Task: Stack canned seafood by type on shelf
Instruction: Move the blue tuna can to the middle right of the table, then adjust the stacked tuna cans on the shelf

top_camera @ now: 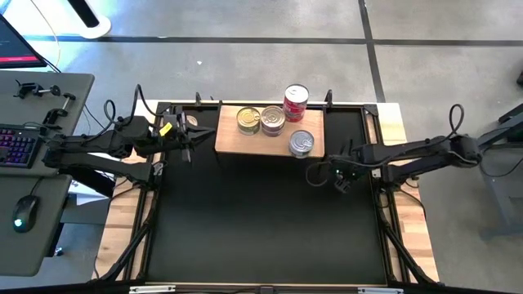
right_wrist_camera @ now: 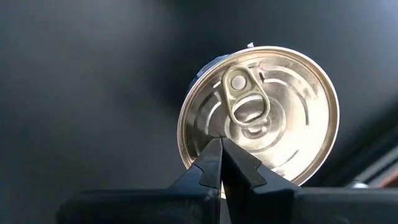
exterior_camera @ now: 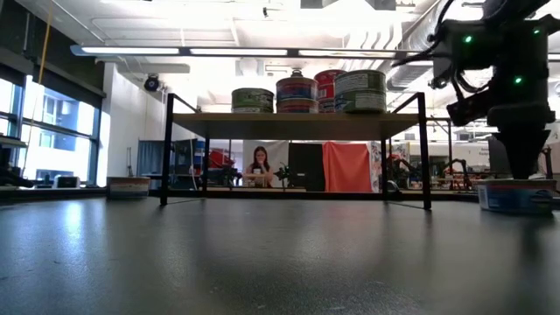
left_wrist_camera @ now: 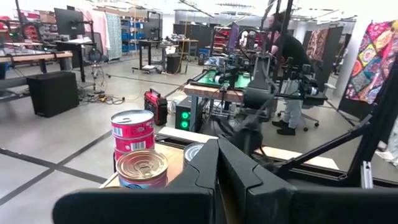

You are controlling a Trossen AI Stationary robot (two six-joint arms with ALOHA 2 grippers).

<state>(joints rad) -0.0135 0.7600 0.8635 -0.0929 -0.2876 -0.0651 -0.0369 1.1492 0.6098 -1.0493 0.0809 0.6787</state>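
Note:
The shelf [top_camera: 270, 139] is a light wooden board on thin black legs, standing at the far side of the black mat; the low view shows its board [exterior_camera: 293, 125] from the side. On it are a gold-lidded can [top_camera: 248, 121], a silver-lidded can [top_camera: 273, 121], a red stack of three [top_camera: 296, 102] and another silver can [top_camera: 301, 143]. One more can [top_camera: 314, 174] stands on the mat in front of the shelf's right end. My right gripper [right_wrist_camera: 221, 146] is shut and points down over this can's lid [right_wrist_camera: 261, 112]. My left gripper [left_wrist_camera: 217, 146] is shut and level, left of the shelf. My right gripper comes from above with shut fingers at the rim of the silver lid [right_wrist_camera: 205, 140] of the can on the mat [exterior_camera: 514, 197]. The can stands upright on its base. Whether the fingertips touch the lid, I cannot tell.
The black mat [top_camera: 261, 229] lies open toward the near edge. A desk with keyboard and mouse [top_camera: 24, 212] stands left of the table. The left wrist view shows the red stack [left_wrist_camera: 132, 130] and the gold-lidded can [left_wrist_camera: 142, 168] close ahead, and a person [left_wrist_camera: 289, 56] in the room beyond.

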